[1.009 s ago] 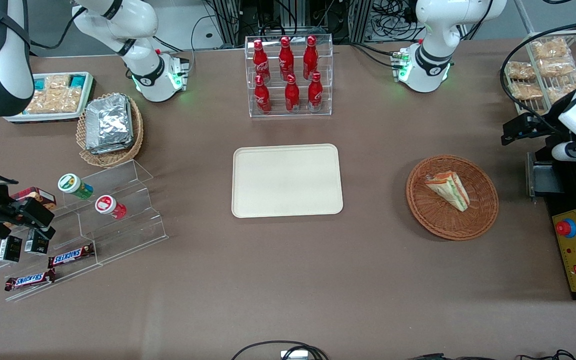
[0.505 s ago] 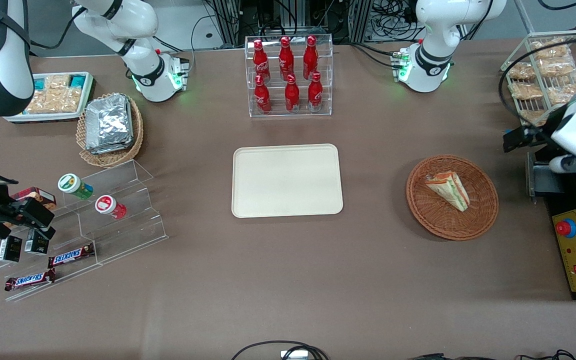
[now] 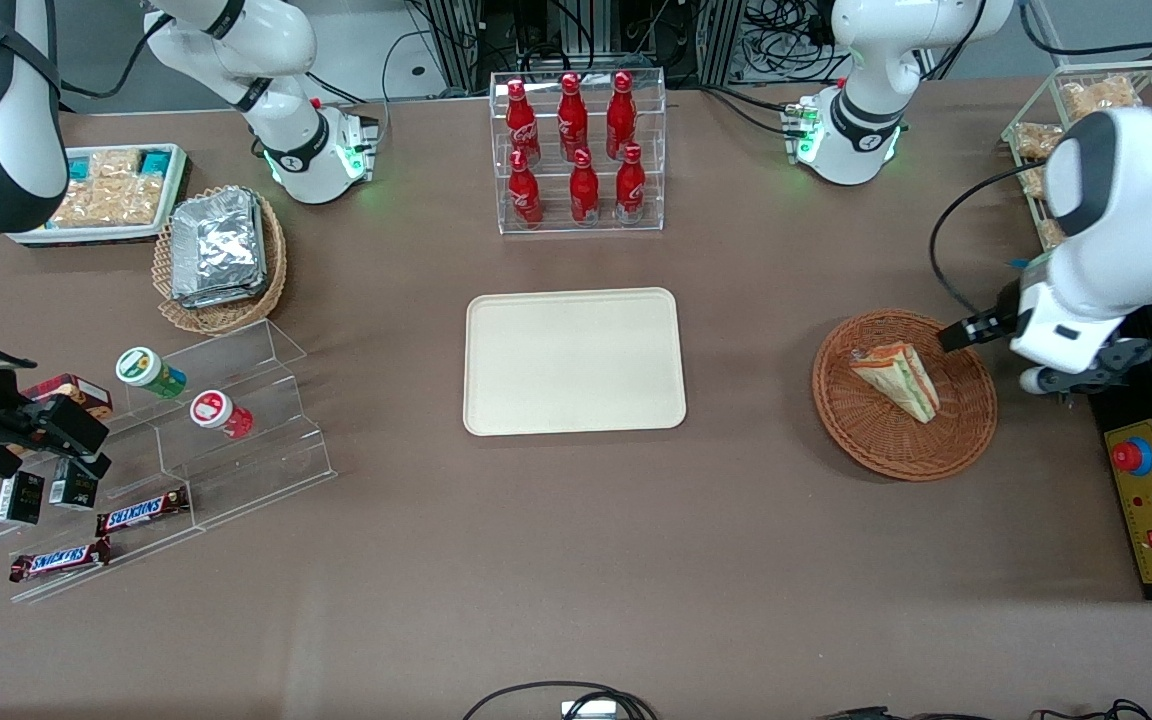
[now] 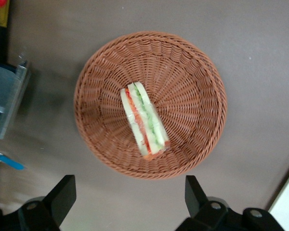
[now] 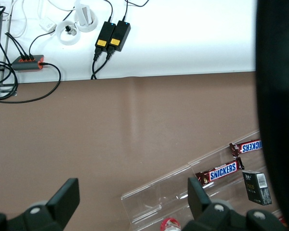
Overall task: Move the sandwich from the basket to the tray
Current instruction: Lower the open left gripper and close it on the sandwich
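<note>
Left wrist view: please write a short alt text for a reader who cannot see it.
A wrapped wedge sandwich lies in a round reddish-brown wicker basket on a brown table, seen from above. The open gripper hangs above the table beside the basket, holding nothing.

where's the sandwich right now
The sandwich lies in the basket, toward the working arm's end of the table, well apart from the tray. The open end effector hangs above the basket, not touching it.
</note>
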`<state>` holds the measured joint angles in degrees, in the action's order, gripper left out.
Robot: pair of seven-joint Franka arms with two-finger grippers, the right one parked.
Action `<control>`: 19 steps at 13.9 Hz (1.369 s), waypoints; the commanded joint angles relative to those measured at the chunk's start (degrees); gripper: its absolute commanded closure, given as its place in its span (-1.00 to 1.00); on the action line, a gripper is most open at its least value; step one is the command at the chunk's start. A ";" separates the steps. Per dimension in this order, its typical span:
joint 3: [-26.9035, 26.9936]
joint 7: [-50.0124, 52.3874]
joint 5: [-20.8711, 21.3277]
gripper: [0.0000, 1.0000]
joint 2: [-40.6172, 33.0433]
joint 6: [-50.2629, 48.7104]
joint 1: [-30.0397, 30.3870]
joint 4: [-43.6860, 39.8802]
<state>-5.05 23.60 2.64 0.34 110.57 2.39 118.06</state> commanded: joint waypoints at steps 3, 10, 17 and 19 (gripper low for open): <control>-0.84 7.86 0.87 -1.00 -1.84 13.95 -0.19 11.39; -0.66 13.05 0.78 -1.00 0.62 28.46 0.16 19.66; -0.57 16.39 0.78 -1.00 5.01 41.46 0.33 24.85; -0.49 16.39 0.78 -1.00 6.77 44.72 0.42 25.90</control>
<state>-5.57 38.76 2.68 6.01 151.87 2.48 142.55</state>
